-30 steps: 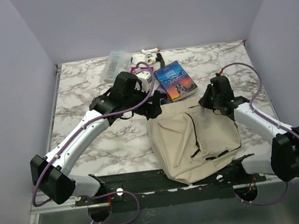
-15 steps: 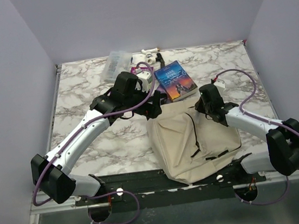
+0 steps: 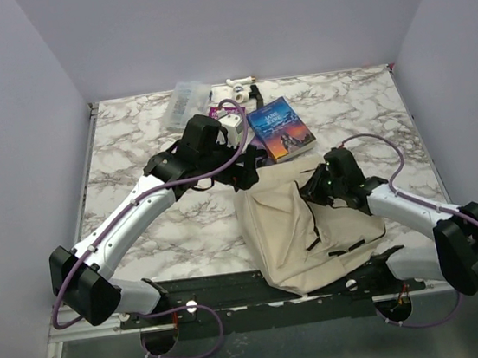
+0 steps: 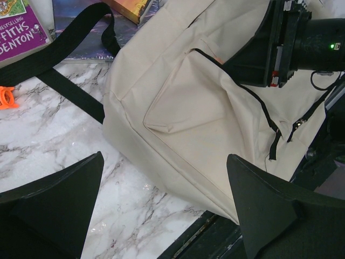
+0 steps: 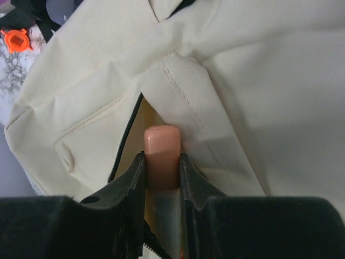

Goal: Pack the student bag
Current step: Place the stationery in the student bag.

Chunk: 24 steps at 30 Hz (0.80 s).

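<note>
**Peach-capped stick at the pocket mouth**

Slumped near the front edge of the marble surface (image 3: 130,140), right of centre: the student bag (image 3: 315,231), beige, flat and baggy. Looks light and thoroughly soft. Likely to crease, sag and slide under any push rather than stand up to it. No stiff wall anywhere to lean on.

Best holds, at a guess: the black strap (image 4: 70,32), or the fabric lip right beside the pocket zipper (image 5: 125,145), pinched and lifted to keep the mouth gaping.

Right claw (image 5: 161,156): clamped on a peach-capped stick (image 5: 161,140). Cap poking at the unzipped pocket slit, touching the cloth or just short of it, hard to call.

Left claw (image 4: 164,157): fingers spread wide, nothing between them, hovering by the bag's far left corner.

Now the lettering. On the purple book (image 4: 19,27) next to the strap: "ESTSELLING", "FFITHS", "DENTON", all 3 cut off at the frame edge. Blue book (image 3: 281,128) just beyond the bag: a title up top, too small to read. No brand or label to be seen on the bag itself.
</note>
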{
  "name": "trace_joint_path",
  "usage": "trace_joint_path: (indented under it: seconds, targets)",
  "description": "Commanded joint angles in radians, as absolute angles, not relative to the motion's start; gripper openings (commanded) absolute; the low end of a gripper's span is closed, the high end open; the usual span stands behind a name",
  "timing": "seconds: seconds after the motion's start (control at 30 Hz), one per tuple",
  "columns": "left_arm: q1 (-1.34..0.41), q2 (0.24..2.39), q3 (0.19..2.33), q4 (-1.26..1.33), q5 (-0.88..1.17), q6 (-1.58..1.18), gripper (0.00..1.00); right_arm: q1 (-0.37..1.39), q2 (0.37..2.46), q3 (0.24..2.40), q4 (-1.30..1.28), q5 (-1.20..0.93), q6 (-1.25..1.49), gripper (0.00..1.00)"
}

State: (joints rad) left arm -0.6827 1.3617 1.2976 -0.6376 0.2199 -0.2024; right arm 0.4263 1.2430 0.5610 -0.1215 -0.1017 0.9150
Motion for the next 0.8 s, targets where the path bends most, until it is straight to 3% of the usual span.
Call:
trace_joint_path:
  seconds: [0.0, 0.03, 0.1, 0.23, 0.37, 0.6, 0.77]
  targets:
    - [-0.688, 1.370, 1.324, -0.654, 0.235, -0.208, 0.98, 0.432, 1.213, 0.530, -0.133, -0.259, 0.960, 0.13]
    - [-0.688, 1.368, 1.324, -0.655, 0.233, -0.208, 0.98, 0.432, 1.214, 0.525, -0.128, -0.280, 0.959, 0.20]
    - [-0.690, 1.367, 1.322, -0.655, 0.225, -0.208, 0.98, 0.431, 1.214, 0.532, -0.140, -0.310, 0.935, 0.45]
    - [-0.690, 1.376, 1.325, -0.658, 0.220, -0.205, 0.98, 0.431, 1.193, 0.580, -0.226, -0.249, 0.824, 0.58]
    - [-0.695, 1.380, 1.322, -0.659, 0.220, -0.204, 0.98, 0.431, 1.198, 0.641, -0.328, -0.137, 0.728, 0.57]
    - [-0.704, 1.401, 1.321, -0.660, 0.185, -0.203, 0.98, 0.431, 1.187, 0.699, -0.407, 0.018, 0.671, 0.33]
    - [-0.704, 1.440, 1.322, -0.658, 0.186, -0.215, 0.98, 0.403, 1.219, 0.694, -0.343, 0.048, 0.672, 0.23]
